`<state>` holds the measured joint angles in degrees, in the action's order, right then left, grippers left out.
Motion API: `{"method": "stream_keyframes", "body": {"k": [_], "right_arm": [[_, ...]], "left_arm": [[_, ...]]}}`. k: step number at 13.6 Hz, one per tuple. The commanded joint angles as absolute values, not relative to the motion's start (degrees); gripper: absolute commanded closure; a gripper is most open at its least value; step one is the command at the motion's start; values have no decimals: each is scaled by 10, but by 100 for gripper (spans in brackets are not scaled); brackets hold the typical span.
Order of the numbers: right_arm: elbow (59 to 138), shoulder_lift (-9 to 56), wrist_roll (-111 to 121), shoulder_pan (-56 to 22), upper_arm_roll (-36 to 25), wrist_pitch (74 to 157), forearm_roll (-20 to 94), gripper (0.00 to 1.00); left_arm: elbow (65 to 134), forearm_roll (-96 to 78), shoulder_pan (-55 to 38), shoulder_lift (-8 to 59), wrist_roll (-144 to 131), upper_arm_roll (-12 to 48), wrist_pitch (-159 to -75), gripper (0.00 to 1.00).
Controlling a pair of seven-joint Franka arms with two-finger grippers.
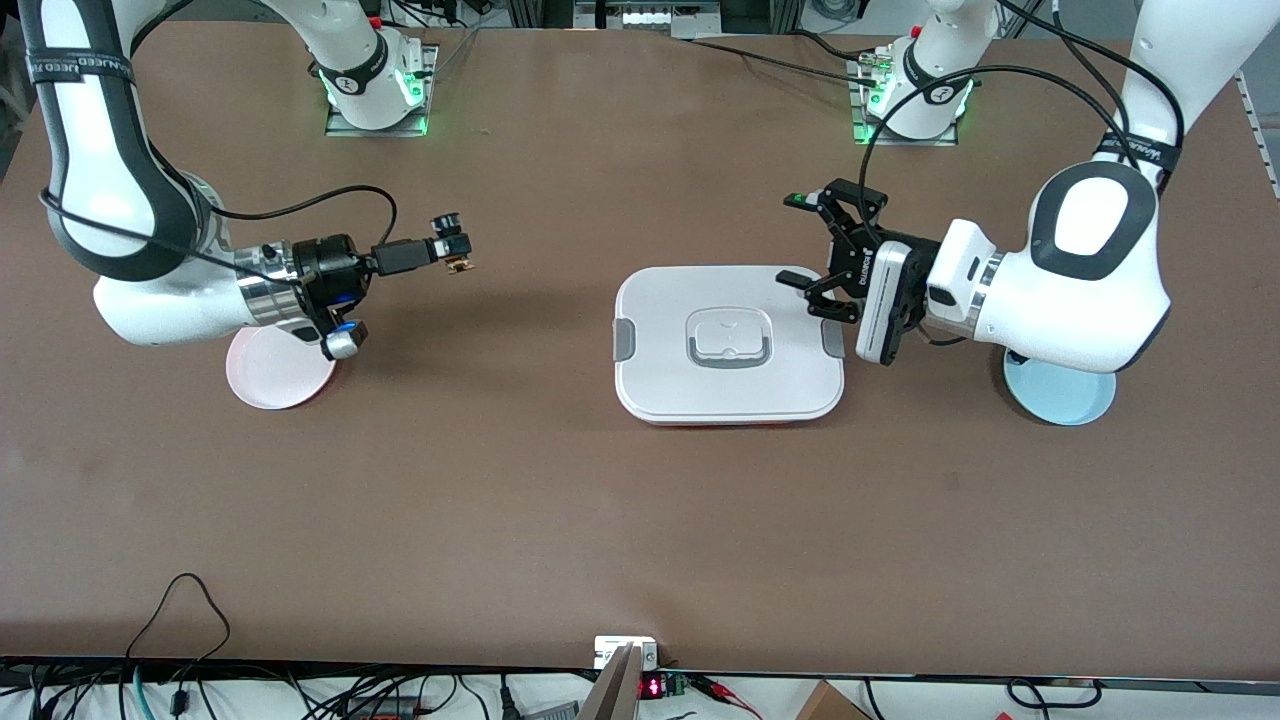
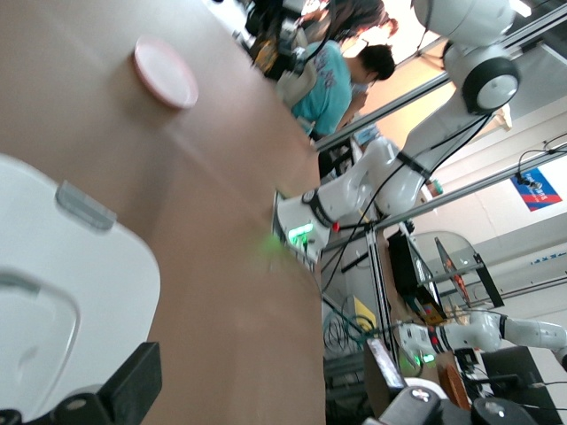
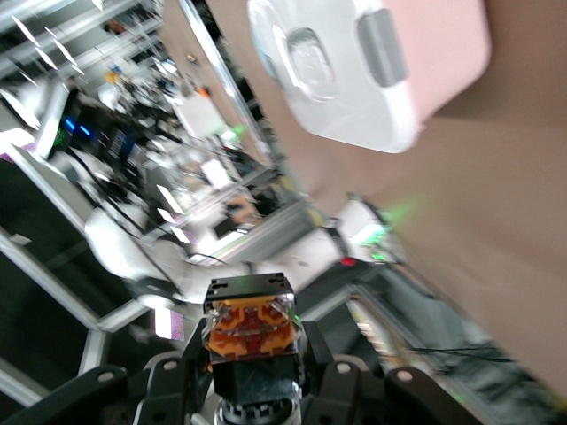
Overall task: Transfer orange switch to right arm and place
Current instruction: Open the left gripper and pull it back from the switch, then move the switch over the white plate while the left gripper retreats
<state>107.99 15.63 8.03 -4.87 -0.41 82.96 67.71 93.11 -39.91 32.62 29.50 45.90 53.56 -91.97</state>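
Clamped between the slim black fingers of the right gripper (image 1: 462, 252), the orange switch (image 1: 459, 263) was held up in the air over bare tabletop, well apart from the white lidded container (image 1: 728, 345) at mid-table. In the right wrist view the switch (image 3: 251, 329) was seen end-on between the two fingers (image 3: 173, 376), its orange part facing the camera and its black body seated in the grip. The pink plate (image 1: 279, 367) lay on the table below the right arm's wrist, partly hidden by it.

The left gripper (image 1: 826, 250), a bulky black claw, hung over the container's edge toward the left arm's end of the table, its fingers spread and nothing held between them; a small green-capped part showed at its upper fingertip, though what it was could not be told. The blue plate (image 1: 1060, 392) sat under the left arm's elbow.

The switch was judged to be light, rigid and hard-shelled, with smooth plastic sides that could slip or twist in a narrow pinch. A hold across the flat black body was judged safest, the orange face and the terminal end being left free. Being so small, it was likely to bounce or roll if released from any height.
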Motion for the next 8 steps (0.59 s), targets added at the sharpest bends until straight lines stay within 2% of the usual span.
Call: {"method": "stream_keyframes", "body": {"k": [1,4,8], "right_arm": [[1085,124,157,-35,1,817,570,71],[1085,98,283,-32,0,821,407,72],[1084,98,449,-15,-1,848,239,72]], "left_arm": [[884,-319,335,285,330,538,-843,0],[827,-199,341,285,188,535,-733,0],[795,-24,339,285,79,538,-710,0]]}}
